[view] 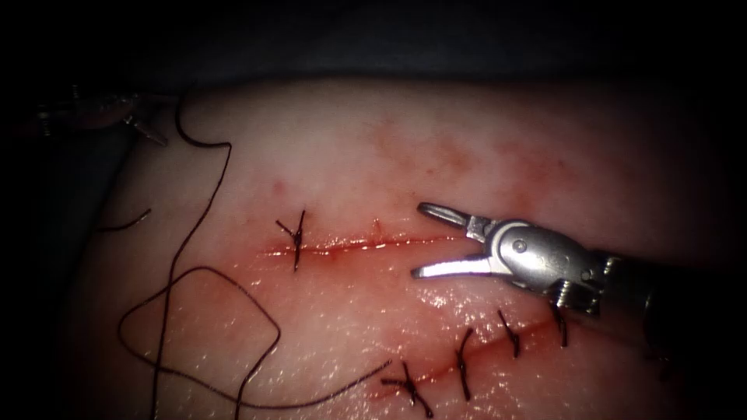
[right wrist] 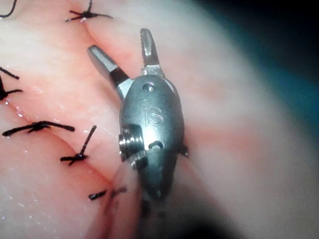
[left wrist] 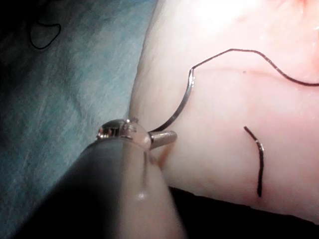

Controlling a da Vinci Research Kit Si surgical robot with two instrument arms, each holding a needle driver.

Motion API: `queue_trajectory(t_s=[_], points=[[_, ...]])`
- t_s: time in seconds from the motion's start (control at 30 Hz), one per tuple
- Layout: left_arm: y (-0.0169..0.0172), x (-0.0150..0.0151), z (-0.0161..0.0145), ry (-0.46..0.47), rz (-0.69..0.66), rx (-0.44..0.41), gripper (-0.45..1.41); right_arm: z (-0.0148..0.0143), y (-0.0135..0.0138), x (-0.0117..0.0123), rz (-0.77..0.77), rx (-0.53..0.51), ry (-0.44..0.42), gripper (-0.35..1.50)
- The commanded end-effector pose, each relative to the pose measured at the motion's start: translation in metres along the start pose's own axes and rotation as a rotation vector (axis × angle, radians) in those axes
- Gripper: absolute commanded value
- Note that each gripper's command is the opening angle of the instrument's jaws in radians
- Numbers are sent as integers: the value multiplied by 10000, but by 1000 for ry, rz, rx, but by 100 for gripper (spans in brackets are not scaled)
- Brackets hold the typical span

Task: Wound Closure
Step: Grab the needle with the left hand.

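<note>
My left tool [view: 134,117] [left wrist: 162,138] hangs over the tissue's [view: 405,155] far left edge, jaws open at the curved needle [left wrist: 180,105]. The needle is free of the tissue and arcs from the jaws to its thread end. The dark thread [view: 204,272] [left wrist: 249,51] trails from there in loose loops across the tissue left of the cut. My right tool [view: 418,240] [right wrist: 122,50] hovers over the right end of the upper cut [view: 358,246], jaws open and holding nothing. One stitch [view: 297,238] crosses that cut near its left end.
A lower cut [view: 475,356] carries several tied stitches [right wrist: 37,127], close below the right tool's shaft. A short loose piece of thread [view: 128,222] [left wrist: 260,159] lies near the tissue's left edge. Blue cloth [left wrist: 55,99] borders the tissue there.
</note>
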Motion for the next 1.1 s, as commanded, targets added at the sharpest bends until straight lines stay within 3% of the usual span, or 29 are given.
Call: queue_trajectory(t_s=[0.03, 0.2, 0.3, 0.67, 0.83, 0.87, 0.97, 1.1], points=[[-9, 3, 5, 1, 2, 5, 31, 12, 2, -1, -2, 1, 3, 106], [-10, 4, 8, -2, 15, 4, 31, 12, 3, -1, -2, 1, 3, 106], [-8, -3, 13, -49, 50, -73, 21, 11, 2, -2, -3, 2, 4, 106], [-8, 1, 27, -99, 72, -136, 14, 12, 0, -4, -5, 1, 4, 105], [-5, 10, 35, -113, 84, -147, -8, 12, 0, -5, -6, 1, 5, 101], [-2, 11, 36, -124, 89, -161, -45, 12, -1, -5, -7, 1, 5, 99], [0, 11, 37, -164, 96, -193, -45, 12, -1, -5, -7, 2, 5, 96], [-1, 11, 34, -218, 92, -165, -45, 11, -2, -3, -7, 2, 5, 94]])
